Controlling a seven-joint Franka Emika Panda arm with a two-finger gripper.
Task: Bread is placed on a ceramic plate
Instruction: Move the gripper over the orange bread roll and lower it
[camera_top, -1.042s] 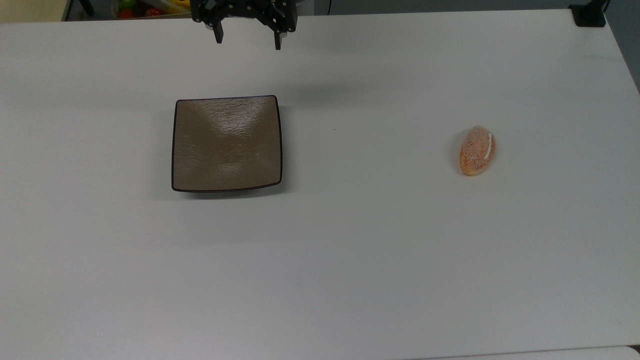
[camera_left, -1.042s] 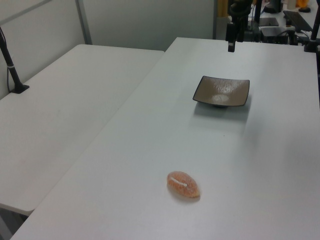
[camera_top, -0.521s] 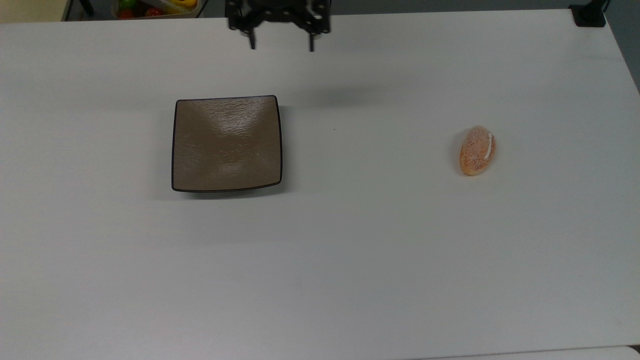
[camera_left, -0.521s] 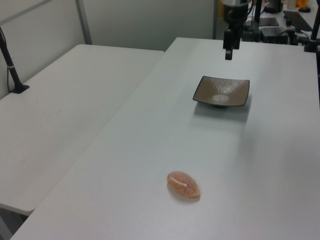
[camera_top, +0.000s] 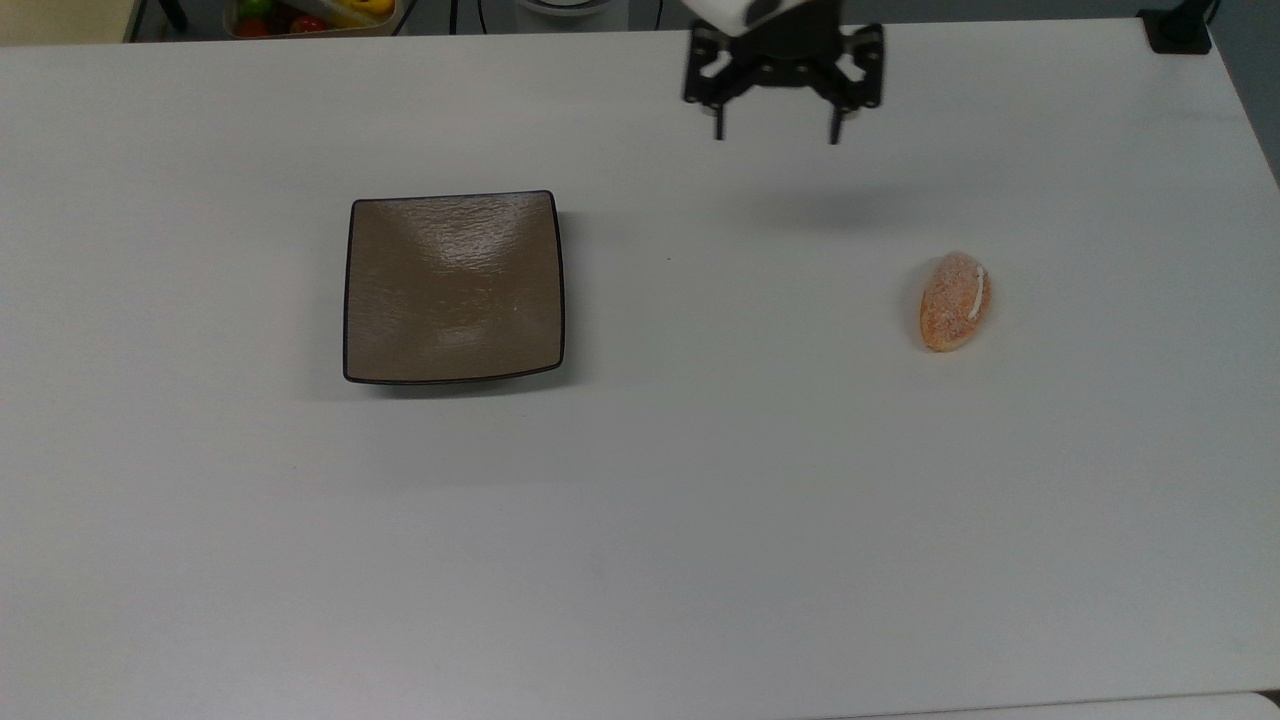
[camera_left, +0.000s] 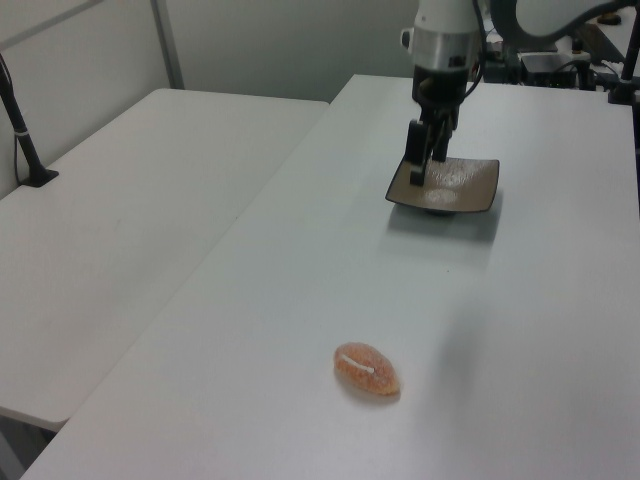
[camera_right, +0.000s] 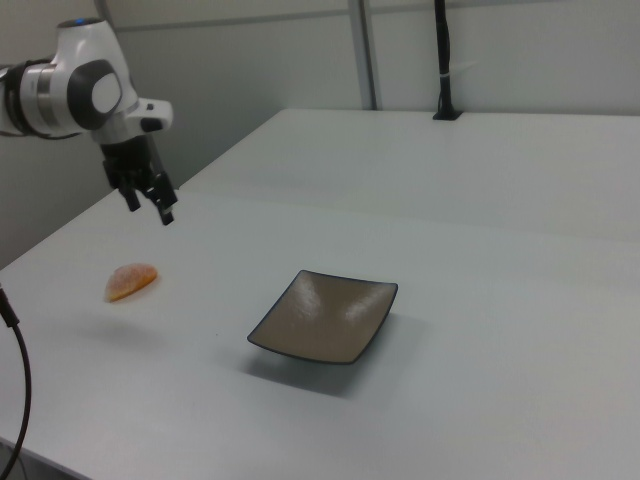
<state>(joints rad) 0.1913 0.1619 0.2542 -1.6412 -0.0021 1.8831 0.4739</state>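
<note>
The bread (camera_top: 955, 301) (camera_left: 367, 370) (camera_right: 130, 281), a small orange-tan loaf with a white stripe, lies on the white table at the top view's right. The ceramic plate (camera_top: 455, 288) (camera_left: 443, 182) (camera_right: 326, 315), square and brown with a dark rim, sits bare at the top view's left of centre. My gripper (camera_top: 776, 133) (camera_left: 423, 170) (camera_right: 148, 208) hangs open in the air above the table's far part, between plate and bread, nearer the bread, with nothing between its fingers.
The white table (camera_top: 700, 500) is wide and bare around both things. A second white table (camera_left: 130, 210) adjoins it. A bin of coloured items (camera_top: 310, 15) stands beyond the far edge. A black clamp (camera_top: 1178, 30) sits at the top view's far right corner.
My gripper has travelled to the top view's right along the far part of the table, from behind the plate toward the bread, and come lower. Bread and plate have not moved.
</note>
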